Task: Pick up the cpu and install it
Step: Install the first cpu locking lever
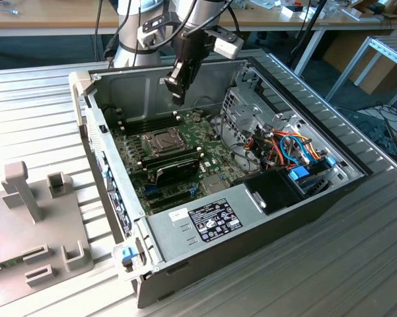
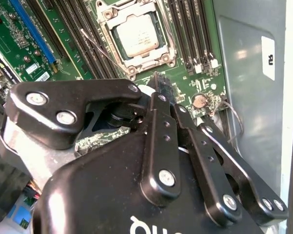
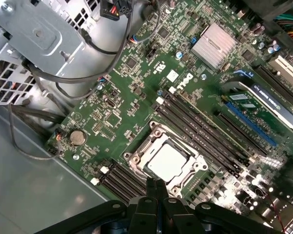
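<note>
Black memory slots (image 3: 200, 127) flanking cpu (image 3: 166, 162)

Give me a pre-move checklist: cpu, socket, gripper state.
1. cpu in the socket: ok. It lies inside the socket frame and looks flat in both wrist views.
2. gripper empty: ok. The fingers are together with nothing between them.
3. Gripper clear of the motherboard: ok. In the exterior view it hangs above the board, apart from it.
4. Socket frame latched down: cannot tell.
5. Gripper over the socket: ok. The fingertips point at the near edge of the frame.
</note>
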Robot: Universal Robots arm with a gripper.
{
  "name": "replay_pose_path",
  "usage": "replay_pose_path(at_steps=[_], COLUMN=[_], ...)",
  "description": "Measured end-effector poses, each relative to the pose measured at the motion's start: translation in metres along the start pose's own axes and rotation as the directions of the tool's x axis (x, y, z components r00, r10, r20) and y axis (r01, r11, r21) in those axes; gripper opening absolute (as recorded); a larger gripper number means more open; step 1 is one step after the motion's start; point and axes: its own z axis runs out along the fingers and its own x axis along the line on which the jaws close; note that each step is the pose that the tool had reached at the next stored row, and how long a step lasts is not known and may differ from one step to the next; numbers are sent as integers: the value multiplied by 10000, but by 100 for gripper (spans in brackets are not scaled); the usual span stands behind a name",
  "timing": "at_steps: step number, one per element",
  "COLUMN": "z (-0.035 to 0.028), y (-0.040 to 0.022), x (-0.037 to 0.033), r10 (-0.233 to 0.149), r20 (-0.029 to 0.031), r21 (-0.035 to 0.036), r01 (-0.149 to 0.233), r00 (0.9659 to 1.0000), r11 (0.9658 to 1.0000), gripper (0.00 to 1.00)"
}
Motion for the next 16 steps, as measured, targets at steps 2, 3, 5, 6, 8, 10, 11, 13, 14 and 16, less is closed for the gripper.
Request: replay_pose_path(at_steps=[2,3,5,6,8,10,11,13,14,16], z=[-16,-15,-14,-14,-12,-12,-11,-11,-11,-11], y=[-32,-43,-82,-97,-147,-170,-175,-166,-153,-130], x=[-49,-67,-126,-148,-219,-258,-274,-293,-308,-332], r10=[-1,-2,-3,-5,-6,-7,-7,-11,-9,-9], r20=[-196,-238,-330,-354,-415,-443,-453,-455,-457,-460], r21=[-157,-191,-263,-284,-332,-357,-372,-387,-390,-392], r01=[-2,-2,-6,-5,-8,-8,-10,-7,-9,-9], r00=[9998,9997,9995,9994,9991,9990,9990,9990,9990,9989], r11=[9999,9998,9997,9996,9994,9994,9993,9992,9992,9992], gripper=[11,11,11,11,11,11,11,11,11,11])
